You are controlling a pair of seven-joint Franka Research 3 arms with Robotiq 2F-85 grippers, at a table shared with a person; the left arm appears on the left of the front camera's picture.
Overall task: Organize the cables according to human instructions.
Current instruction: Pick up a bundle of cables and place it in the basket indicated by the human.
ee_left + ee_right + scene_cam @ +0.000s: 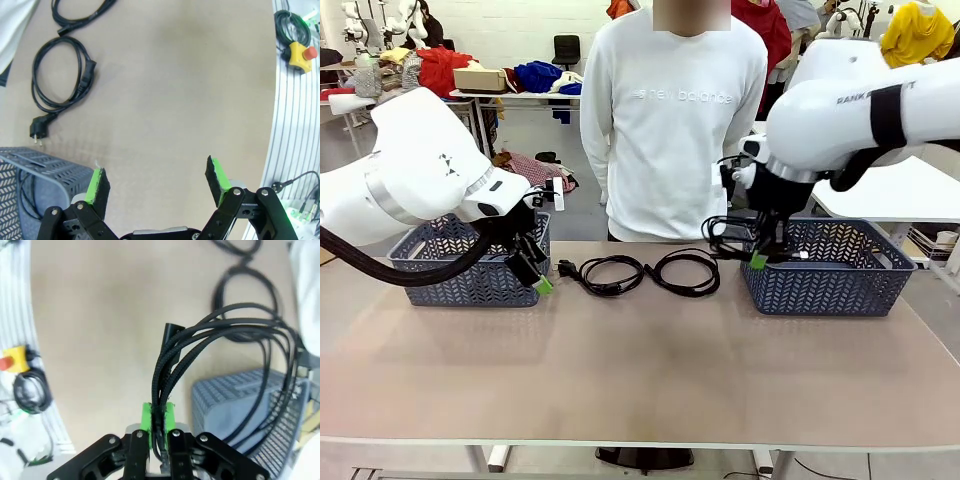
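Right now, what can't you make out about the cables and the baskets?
Front view: the left basket, its inside hidden by its wall and the left arm.
Front view: the right basket, its floor hidden by its wall and the right arm.
Right wrist view: the held cable in the right claw, far loops blurred.
Left wrist view: the upper cable, cut off by the top edge.

Matte beige-brown tabletop [640,380] up front, evenly lit, only soft shadows on it; behind it there's grey floor [535,135] running back to a plain white wall [520,20]; a black office chair [566,47] is parked against that wall; over on the left a white table [530,97] is piled with clothes [442,68] in red, blue and yellow; second white table [910,190] off to the right; pretty cluttered back there overall.
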